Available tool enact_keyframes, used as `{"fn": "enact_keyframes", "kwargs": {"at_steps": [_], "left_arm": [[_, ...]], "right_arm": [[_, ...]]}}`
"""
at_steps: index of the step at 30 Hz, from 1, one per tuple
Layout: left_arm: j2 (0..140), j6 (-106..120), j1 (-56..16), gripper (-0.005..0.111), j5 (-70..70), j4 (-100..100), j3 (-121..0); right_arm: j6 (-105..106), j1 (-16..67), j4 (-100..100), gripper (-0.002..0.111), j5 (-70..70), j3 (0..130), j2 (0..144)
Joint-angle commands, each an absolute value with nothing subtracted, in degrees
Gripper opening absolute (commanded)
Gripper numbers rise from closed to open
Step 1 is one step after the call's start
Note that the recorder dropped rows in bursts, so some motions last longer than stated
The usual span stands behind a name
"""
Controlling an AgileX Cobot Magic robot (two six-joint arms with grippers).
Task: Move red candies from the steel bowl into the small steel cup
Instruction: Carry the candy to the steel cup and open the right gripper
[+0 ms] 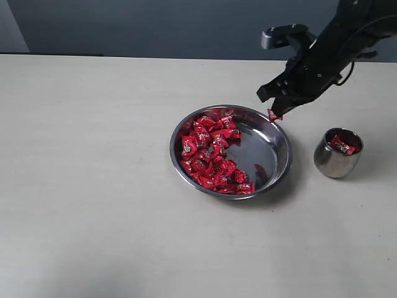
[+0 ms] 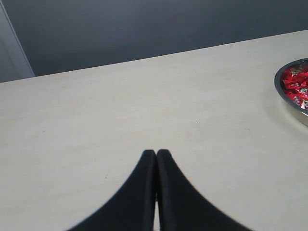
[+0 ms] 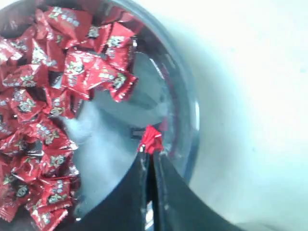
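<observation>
The steel bowl (image 1: 273, 152) sits mid-table with many red candies (image 1: 208, 152) heaped in its left half; they also fill the left part of the right wrist view (image 3: 53, 86). My right gripper (image 1: 275, 112) hangs over the bowl's far right rim, shut on one red candy (image 1: 273, 115) whose crinkled end pokes past the tips (image 3: 152, 139). The small steel cup (image 1: 335, 162) stands right of the bowl, holding a couple of red candies (image 1: 342, 146). My left gripper (image 2: 156, 153) is shut and empty over bare table, left of the bowl's rim (image 2: 284, 94).
The pale table (image 1: 93, 186) stretches wide to the left and front of the bowl. A dark wall (image 1: 155, 25) runs behind the table's far edge. The bowl's right half (image 1: 257, 155) is bare steel.
</observation>
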State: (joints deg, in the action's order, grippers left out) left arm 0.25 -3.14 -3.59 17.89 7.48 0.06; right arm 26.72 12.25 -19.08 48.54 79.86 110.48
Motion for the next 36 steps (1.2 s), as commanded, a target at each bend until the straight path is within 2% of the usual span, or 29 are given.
{"fn": "enact_keyframes", "kwargs": {"at_steps": [1,14,31,33,36], "left_arm": [[0.00,-3.46,-4.20,0.000,17.58,7.57,0.00],[0.00,-3.46,-4.20,0.000,17.58,7.57,0.00],[0.00,-3.46,-4.20,0.000,17.58,7.57,0.00],[0.00,-3.46,-4.20,0.000,17.58,7.57,0.00],[0.00,-3.46,-4.20,0.000,17.58,7.57,0.00]], "right_arm": [[24.89,6.97,-18.28,-0.001,52.61,79.71,106.89],[15.85,4.02,-7.92,-0.001,64.56,79.71,102.19],[11.90,4.02,-1.62,-0.001,64.62,79.71,106.70],[11.90,4.02,-1.62,0.004,64.62,79.71,106.86],[11.90,4.02,-1.39,0.023,64.62,79.71,106.86]]}}
